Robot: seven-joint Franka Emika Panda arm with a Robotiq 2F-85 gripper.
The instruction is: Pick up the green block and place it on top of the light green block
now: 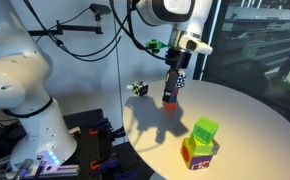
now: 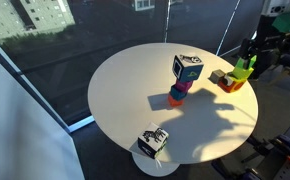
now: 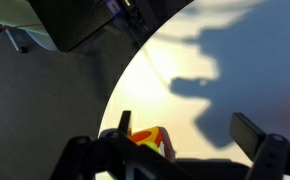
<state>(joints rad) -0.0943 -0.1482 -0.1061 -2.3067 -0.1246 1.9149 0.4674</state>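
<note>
The small green block (image 1: 206, 129) sits on top of the light green block (image 1: 199, 153), on the larger cube with orange and magenta sides, near the table's edge. All show in both exterior views: green blocks (image 2: 244, 70), larger cube (image 2: 230, 83). My gripper (image 1: 176, 64) hangs raised above the table, apart from the stack (image 2: 255, 52). In the wrist view its fingers (image 3: 185, 122) are spread open with mostly bare table between them. A corner of the larger cube (image 3: 151, 140) shows by one finger. The green block is hidden there.
On the round white table (image 1: 250, 115) a stack stands: a black-and-white patterned cube (image 2: 188, 68) on a magenta, a blue and an orange block (image 2: 176, 97). Another patterned cube (image 2: 152, 141) sits at the table's rim. A glass wall and a white wall stand by the table.
</note>
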